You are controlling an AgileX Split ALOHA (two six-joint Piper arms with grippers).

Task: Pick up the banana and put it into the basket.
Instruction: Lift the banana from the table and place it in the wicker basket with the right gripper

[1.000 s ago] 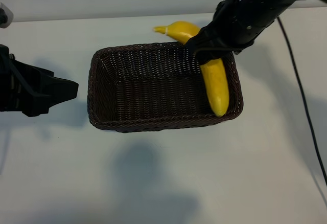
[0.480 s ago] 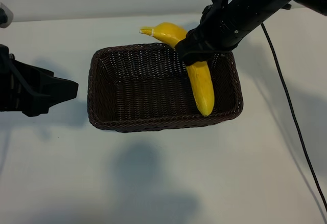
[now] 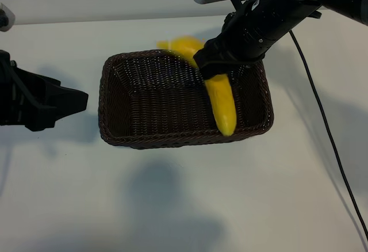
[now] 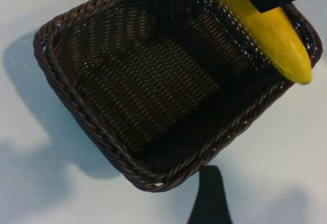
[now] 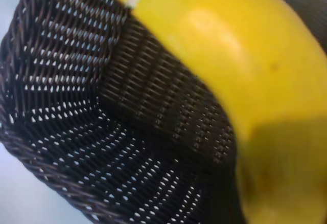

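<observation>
Exterior view: right tool [image 3: 214,68] lets go of the curved yellow banana [image 3: 221,105] at mid-length above the dark brown woven wicker basket [image 3: 115,99] on the white counter [image 3: 172,194]; left tool [image 3: 77,101], jaws wide, waits beside it. Left wrist view: banana [image 4: 276,32] tip overhangs the rim.

1. The outside camera looks down steeply at the worktop [image 3: 184,206] and faces both arms.
2. The left wrist camera looks down into the basket [image 4: 76,111] from fairly near.
3. The right wrist camera is very close to the banana [image 5: 245,70].
4. All three views show the basket and banana.
</observation>
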